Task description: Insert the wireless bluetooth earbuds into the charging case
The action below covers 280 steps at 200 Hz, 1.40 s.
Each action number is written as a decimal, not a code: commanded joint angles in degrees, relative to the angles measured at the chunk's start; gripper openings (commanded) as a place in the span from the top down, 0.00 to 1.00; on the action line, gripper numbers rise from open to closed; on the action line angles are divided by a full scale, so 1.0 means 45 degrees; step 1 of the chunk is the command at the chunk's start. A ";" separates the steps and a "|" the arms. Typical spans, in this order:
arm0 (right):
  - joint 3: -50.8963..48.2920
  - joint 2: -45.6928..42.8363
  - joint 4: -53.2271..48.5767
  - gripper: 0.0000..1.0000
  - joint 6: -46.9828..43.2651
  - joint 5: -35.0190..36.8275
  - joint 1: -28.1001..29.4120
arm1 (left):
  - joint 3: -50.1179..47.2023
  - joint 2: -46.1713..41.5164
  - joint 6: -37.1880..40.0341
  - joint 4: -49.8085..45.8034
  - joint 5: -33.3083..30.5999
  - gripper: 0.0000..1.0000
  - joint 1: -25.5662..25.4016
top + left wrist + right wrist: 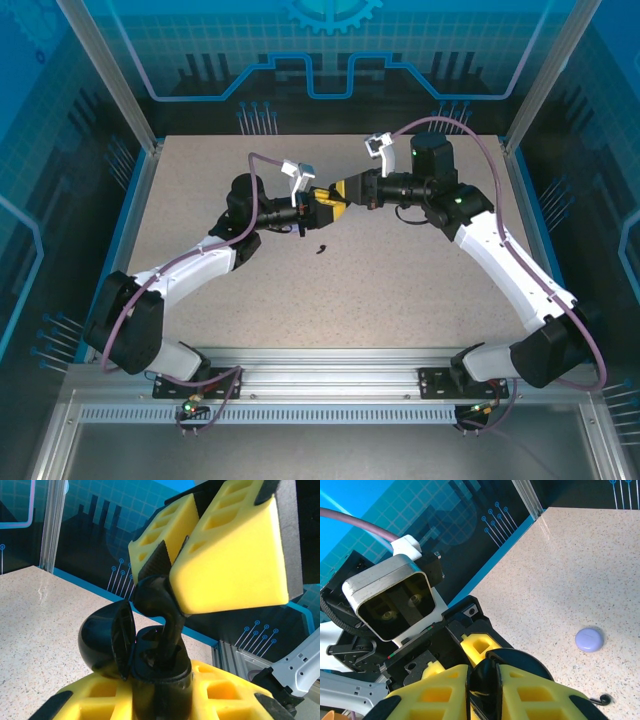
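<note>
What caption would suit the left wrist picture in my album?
Right gripper holds an earbud, stem down, at the open charging case gripped by the left gripper.

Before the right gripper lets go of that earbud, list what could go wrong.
The earbud in the right gripper stands tilted in the open charging case; its stem may jam. Pushing could twist the case in the left gripper. The other earbud lies loose on the table nearby and could be swept.
</note>
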 commanded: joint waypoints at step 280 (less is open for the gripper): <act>0.1331 -0.0824 -0.2305 0.79 -0.0910 -0.0269 0.0140 | 0.1256 -0.1040 0.4809 -0.3775 -0.0147 1.00 -0.0138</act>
